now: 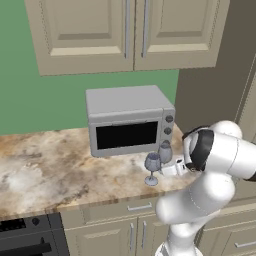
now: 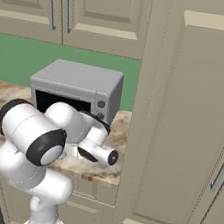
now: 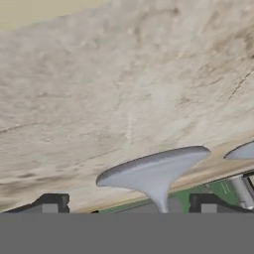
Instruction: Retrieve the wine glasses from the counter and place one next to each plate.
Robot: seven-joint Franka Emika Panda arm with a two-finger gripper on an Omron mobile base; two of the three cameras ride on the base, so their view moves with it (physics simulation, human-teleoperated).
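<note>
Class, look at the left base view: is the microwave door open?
No. The microwave door sits flush and closed, behind the two wine glasses.

2 wine glasses [image 1: 153, 167] on counter [image 1: 45, 165], before microwave [image 1: 127, 120], right end

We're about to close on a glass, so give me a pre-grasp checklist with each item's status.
1. Pincer open: ok, tips stand wide apart.
2. Stem of the near wine glass between the tips: ok; its foot is centred in the hand view.
3. Near glass upright on the counter: ok.
4. Second wine glass clear of the tips: cannot tell; it stands close behind.
5. Microwave clear of the arm: ok.
</note>
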